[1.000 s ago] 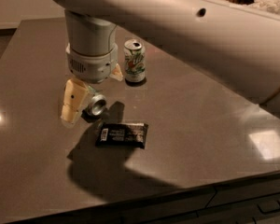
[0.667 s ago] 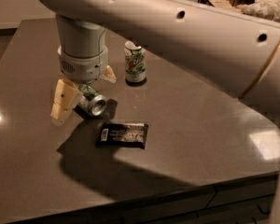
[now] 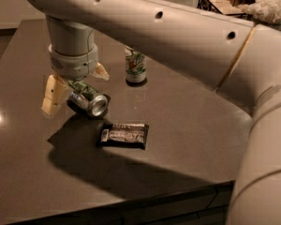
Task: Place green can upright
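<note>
The green can (image 3: 88, 99) lies on its side on the dark table (image 3: 187, 111), its silver end facing front right. My gripper (image 3: 75, 92) hangs right over it. Its fingers are spread wide: the left finger (image 3: 51, 96) stands beside the can's far end and the right finger (image 3: 101, 72) sits behind the can. The gripper is open and not closed on the can. The wrist hides part of the can's far end.
A paler whitish can (image 3: 136, 65) stands upright behind and to the right. A dark snack wrapper (image 3: 124, 134) lies flat in front of the green can. A wire basket (image 3: 222, 3) and crumpled white plastic (image 3: 271, 3) are at the back right. My arm fills the right side.
My gripper has shifted left and now straddles the lying can from above. The can, the whitish can and the wrapper have stayed about where they were.
</note>
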### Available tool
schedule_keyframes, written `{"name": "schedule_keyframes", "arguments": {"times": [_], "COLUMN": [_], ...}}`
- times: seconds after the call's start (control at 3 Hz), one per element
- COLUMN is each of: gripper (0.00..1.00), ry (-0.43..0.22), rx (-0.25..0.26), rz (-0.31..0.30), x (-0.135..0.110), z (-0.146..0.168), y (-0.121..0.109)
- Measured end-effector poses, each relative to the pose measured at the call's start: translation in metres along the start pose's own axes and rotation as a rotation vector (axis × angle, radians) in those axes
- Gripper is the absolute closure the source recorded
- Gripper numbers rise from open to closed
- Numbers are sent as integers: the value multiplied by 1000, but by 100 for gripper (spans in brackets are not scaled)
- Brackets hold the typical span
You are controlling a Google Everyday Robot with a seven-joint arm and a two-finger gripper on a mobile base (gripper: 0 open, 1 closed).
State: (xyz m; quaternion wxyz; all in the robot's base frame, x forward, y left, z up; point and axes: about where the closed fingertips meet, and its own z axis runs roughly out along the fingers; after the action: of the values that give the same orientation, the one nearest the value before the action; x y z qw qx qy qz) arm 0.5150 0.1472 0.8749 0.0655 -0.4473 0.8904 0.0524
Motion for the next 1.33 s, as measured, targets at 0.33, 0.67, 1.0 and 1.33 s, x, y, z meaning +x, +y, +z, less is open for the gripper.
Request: {"name": "schedule_keyframes", "arguments": {"times": [0.33, 0.67, 1.0, 1.33], "gripper": [0, 0, 15, 38], "ry": [5, 14, 31, 42], "rx": [8, 13, 12, 1], "rz": [6, 6, -1, -33], "x": [-12, -25, -35, -39], "z": [10, 22, 29, 30], "y": [0, -2, -4, -1]}}
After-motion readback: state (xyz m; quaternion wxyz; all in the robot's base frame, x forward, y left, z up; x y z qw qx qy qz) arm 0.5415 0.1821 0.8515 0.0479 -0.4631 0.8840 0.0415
